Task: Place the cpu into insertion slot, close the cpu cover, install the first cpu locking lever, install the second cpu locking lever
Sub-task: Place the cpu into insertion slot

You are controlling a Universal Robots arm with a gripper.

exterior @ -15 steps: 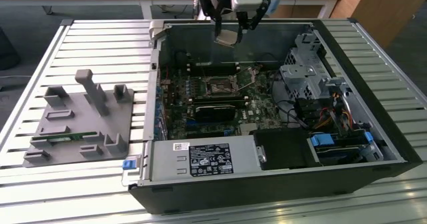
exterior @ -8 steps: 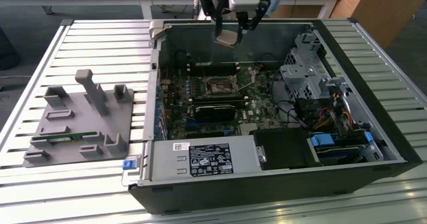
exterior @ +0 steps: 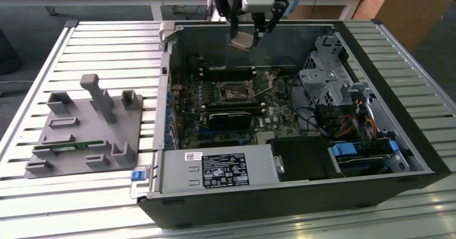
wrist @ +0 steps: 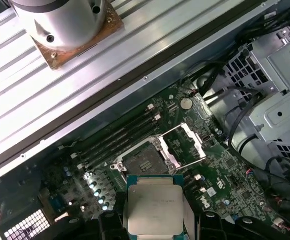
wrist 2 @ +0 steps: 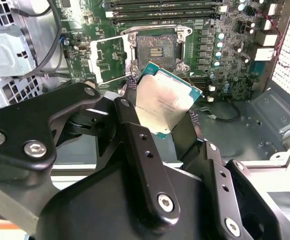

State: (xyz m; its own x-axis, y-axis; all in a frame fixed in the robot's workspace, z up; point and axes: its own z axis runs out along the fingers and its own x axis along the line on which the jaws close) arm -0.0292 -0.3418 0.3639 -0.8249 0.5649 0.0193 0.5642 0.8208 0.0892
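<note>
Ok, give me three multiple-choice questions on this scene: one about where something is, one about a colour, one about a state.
1. Where is the cpu? A on a shelf; B in the tool; C in a person's hand.
2. The circuit board is: A green; B red; C white.
3. The cpu cover is: A shut and latched; B missing; C swung open.

Answers: B, the tool grips it by its edges. A, green shows all around the insertion slot. C, the frame stands off the slot, which lies bare.
</note>
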